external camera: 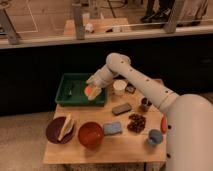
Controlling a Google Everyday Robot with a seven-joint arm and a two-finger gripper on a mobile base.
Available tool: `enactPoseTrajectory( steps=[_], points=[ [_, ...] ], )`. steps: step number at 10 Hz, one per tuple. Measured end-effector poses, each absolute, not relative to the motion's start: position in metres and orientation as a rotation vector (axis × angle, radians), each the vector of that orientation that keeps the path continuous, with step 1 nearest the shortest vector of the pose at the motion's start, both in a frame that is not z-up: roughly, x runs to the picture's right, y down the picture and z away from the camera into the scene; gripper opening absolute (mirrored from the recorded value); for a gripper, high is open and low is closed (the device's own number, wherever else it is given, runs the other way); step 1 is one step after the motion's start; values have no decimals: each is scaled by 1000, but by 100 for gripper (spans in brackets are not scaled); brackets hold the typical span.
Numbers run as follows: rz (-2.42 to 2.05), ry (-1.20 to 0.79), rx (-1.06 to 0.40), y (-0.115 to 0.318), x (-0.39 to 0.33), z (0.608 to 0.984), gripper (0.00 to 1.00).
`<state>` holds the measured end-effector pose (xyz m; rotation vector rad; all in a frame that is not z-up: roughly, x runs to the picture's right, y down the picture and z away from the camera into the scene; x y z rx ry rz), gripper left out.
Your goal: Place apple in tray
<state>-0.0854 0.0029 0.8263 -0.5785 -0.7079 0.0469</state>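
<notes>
Right now, the gripper (93, 89) is pinching the apple (91, 92) and hanging over the right end of the tray (68, 97), inside its near rim. Judging by that, the apple is sitting directly above the tray floor, so the release calls for a straight drop.

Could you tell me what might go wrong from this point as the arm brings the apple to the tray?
The hand holds the apple just inside the right wall of the tray. Released here, the round fruit might strike that wall and roll out onto the table. Coming back, the arm could also brush the white cup standing close beside the tray.
</notes>
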Motion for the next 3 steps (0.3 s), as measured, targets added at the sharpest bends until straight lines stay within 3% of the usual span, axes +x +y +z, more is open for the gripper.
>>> enactPoseTrajectory(
  steps=[3],
  points=[
    [46,-709,-579,3,-86,826,80]
  ],
)
